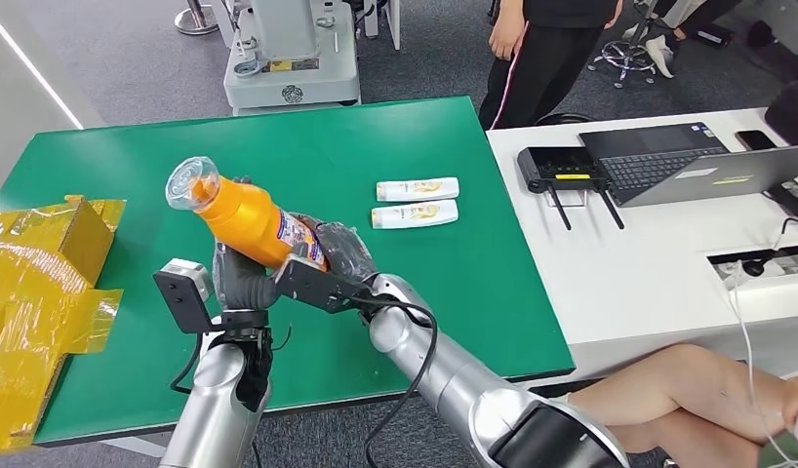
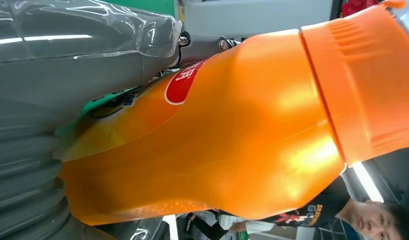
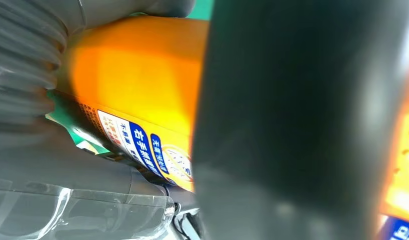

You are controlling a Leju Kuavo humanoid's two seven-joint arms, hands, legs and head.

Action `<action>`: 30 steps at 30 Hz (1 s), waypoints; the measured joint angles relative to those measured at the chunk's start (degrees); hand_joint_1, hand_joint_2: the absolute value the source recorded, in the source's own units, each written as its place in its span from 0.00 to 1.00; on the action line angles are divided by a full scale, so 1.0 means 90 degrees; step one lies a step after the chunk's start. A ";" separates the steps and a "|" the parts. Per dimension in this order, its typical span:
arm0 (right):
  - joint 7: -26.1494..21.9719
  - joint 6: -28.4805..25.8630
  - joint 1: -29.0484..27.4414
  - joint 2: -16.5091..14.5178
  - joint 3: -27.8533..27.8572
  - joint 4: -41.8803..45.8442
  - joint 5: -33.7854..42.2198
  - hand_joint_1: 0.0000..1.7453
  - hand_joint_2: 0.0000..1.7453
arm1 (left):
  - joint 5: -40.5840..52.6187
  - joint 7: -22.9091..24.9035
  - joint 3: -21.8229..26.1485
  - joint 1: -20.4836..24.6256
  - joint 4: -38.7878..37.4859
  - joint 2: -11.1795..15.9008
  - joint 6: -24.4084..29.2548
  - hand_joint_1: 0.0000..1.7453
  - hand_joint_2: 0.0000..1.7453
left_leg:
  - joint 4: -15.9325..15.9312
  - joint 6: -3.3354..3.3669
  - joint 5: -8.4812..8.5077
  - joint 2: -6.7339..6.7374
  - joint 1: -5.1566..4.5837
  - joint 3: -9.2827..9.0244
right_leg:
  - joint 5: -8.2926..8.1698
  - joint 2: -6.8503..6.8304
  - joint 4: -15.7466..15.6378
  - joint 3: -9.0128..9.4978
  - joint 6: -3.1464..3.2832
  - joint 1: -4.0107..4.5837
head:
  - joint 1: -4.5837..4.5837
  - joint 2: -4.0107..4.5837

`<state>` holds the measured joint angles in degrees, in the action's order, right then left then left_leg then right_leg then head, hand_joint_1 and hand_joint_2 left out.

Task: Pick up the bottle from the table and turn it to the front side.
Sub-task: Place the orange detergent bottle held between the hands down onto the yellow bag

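Observation:
An orange bottle (image 1: 247, 219) with an orange cap under a clear cover (image 1: 191, 183) is held up above the green table (image 1: 454, 283), tilted with its cap toward the far left. My left hand (image 1: 236, 276) grips its lower body from the near side. My right hand (image 1: 339, 255) grips its base end, where the printed label (image 1: 301, 237) sits. In the left wrist view the orange bottle (image 2: 227, 125) shows a red logo (image 2: 181, 82) and its ribbed cap (image 2: 365, 80). In the right wrist view the bottle (image 3: 142, 75) shows a blue and white label (image 3: 147, 150) behind a dark finger (image 3: 292, 120).
Two small white bottles (image 1: 417, 202) lie side by side on the table's far right part. Yellow wrapping and a box (image 1: 44, 283) sit at the left edge. A white desk (image 1: 668, 244) with laptops stands to the right. A person (image 1: 541, 49) stands beyond the table; another's legs (image 1: 688, 390) are near right.

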<state>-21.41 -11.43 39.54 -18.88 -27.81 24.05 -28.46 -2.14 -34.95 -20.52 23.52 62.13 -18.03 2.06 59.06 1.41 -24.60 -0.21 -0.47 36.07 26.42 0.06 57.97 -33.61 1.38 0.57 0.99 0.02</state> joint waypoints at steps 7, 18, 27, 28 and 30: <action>0.0023 0.0125 0.0042 0.0000 -0.0215 -0.0166 -0.0101 1.00 1.00 | -0.0003 -0.0050 0.0158 0.0015 -0.0210 0.0003 0.0019 0.00 1.00 | 0.0000 0.0000 0.0000 0.0000 0.0000 0.0000 | 0.0000 0.0000 0.0000 0.0000 0.0000 0.0000 | -0.0001 0.0000; 0.0032 0.0292 0.0053 0.0010 -0.0289 -0.0339 -0.0126 1.00 1.00 | -0.0001 -0.0129 0.0266 -0.0015 -0.0344 0.0015 0.0033 1.00 1.00 | 0.0000 0.0000 0.0000 0.0003 0.0000 0.0000 | 0.0000 0.0002 0.0000 -0.0001 0.0000 0.0000 | -0.0001 0.0000; 0.0083 0.0245 0.0029 0.0034 -0.0314 -0.0363 -0.0229 1.00 1.00 | -0.0073 -0.0206 0.0282 -0.0062 -0.0344 0.0047 0.0033 1.00 1.00 | 0.0000 0.0000 0.0000 0.0004 0.0000 0.0000 | 0.0000 0.0003 0.0000 -0.0003 0.0000 0.0000 | 0.0000 0.0000; 0.0089 0.0233 0.0024 0.0034 -0.0321 -0.0364 -0.0229 1.00 1.00 | -0.0075 -0.0206 0.0283 -0.0062 -0.0344 0.0052 0.0033 1.00 1.00 | 0.0000 0.0000 0.0000 0.0004 0.0000 0.0000 | 0.0000 0.0003 0.0000 -0.0003 0.0000 0.0000 | -0.0001 0.0000; 0.0104 0.0194 0.0016 0.0035 -0.0338 -0.0367 -0.0249 0.61 1.00 | -0.0079 -0.0208 0.0284 -0.0062 -0.0344 0.0056 0.0033 1.00 1.00 | 0.0000 0.0000 0.0000 0.0003 0.0000 0.0000 | 0.0000 0.0003 0.0000 -0.0003 0.0000 0.0000 | 0.0000 0.0000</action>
<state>-20.47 -9.68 39.68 -18.57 -30.85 20.75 -30.70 -2.85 -36.82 -17.97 22.96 59.04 -17.53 2.36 59.06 1.41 -24.60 -0.18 -0.47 36.07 26.42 0.09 57.96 -33.64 1.38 0.57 0.99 0.02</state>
